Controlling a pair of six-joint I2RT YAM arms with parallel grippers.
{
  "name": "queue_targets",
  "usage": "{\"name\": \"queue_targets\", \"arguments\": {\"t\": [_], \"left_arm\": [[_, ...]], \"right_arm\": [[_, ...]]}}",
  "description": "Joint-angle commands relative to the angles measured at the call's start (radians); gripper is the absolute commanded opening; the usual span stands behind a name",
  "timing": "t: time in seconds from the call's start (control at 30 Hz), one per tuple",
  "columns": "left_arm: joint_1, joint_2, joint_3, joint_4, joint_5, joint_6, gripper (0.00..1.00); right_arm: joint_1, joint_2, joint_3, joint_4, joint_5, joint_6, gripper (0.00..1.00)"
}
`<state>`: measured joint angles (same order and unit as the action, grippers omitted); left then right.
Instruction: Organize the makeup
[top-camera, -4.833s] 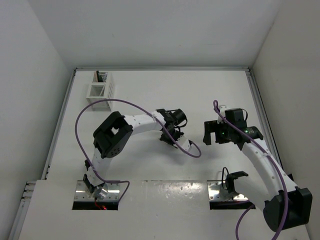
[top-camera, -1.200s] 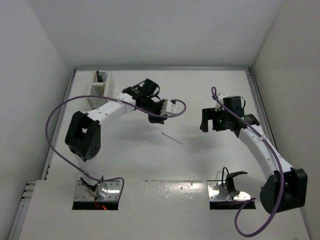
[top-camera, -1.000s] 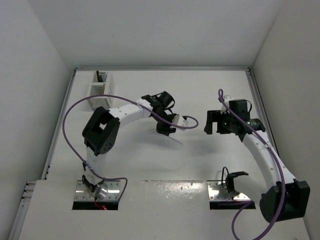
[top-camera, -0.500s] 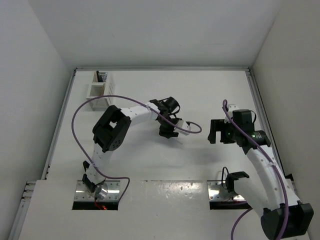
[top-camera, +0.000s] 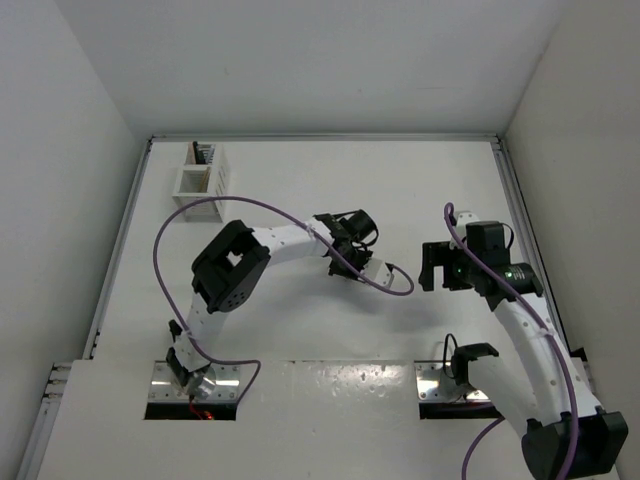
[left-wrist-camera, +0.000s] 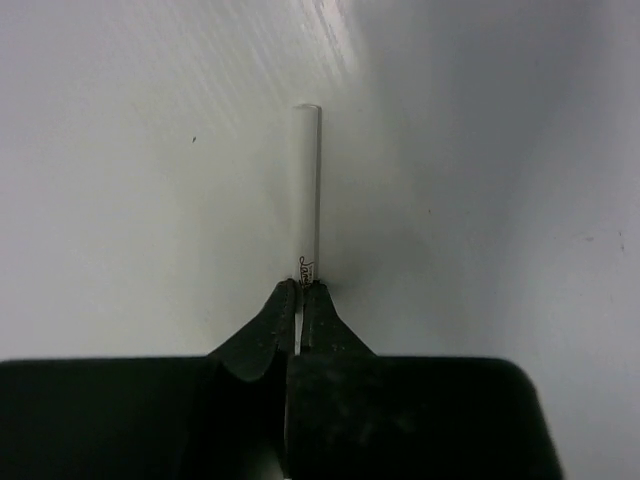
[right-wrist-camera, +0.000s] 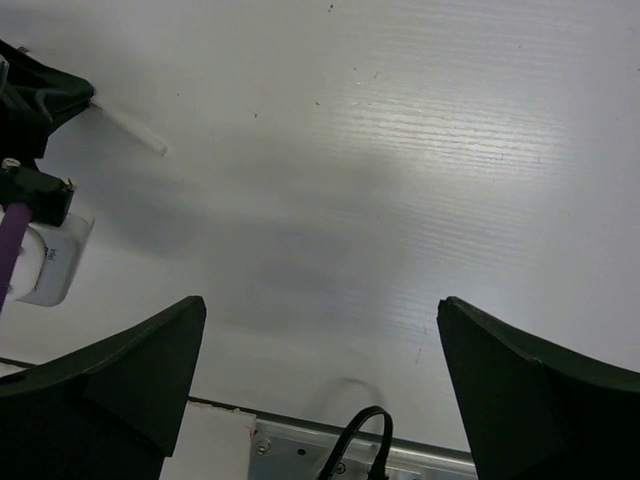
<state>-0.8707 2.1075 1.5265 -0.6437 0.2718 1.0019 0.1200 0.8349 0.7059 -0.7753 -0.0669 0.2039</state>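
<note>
Right now your left gripper (left-wrist-camera: 300, 300) is pinched tight on the near end of a pale white stick (left-wrist-camera: 306, 190). The stick juts straight ahead of the fingertips, low against the white table (left-wrist-camera: 120, 200). Your right gripper (right-wrist-camera: 320, 312) hangs spread wide, well off to one side of that stick, gripping nothing.

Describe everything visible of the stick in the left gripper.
The stick is thin, straight, pale white and plastic-looking, with a flat-cut far end and tiny dark print near the held end. The left gripper is shut on that end; the rest juts straight out over the white table. Whether it rests on the surface is unclear.
</note>
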Motion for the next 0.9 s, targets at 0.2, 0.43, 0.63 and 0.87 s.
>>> {"name": "queue_targets", "arguments": {"t": [0.2, 0.43, 0.63, 0.87], "left_arm": [[0.051, 0.042, 0.009, -0.04, 0.134, -0.114, 0.0], [0.26, -0.101, 0.149, -0.04, 0.406, -0.319, 0.0], [0.531, -0.262, 0.202, 0.055, 0.595, -0.497, 0.0], [0.967, -0.369, 0.184, 0.205, 0.673, -0.661, 0.0]], "right_arm": [[-0.005, -0.062, 0.017, -0.025, 0.045, -0.024, 0.99], [-0.003, -0.046, 0.02, 0.025, 0.018, 0.006, 0.99], [0.012, 0.061, 0.038, 0.123, -0.022, 0.046, 0.99], [0.096, 0.317, 0.15, 0.275, -0.073, 0.071, 0.99]]}}
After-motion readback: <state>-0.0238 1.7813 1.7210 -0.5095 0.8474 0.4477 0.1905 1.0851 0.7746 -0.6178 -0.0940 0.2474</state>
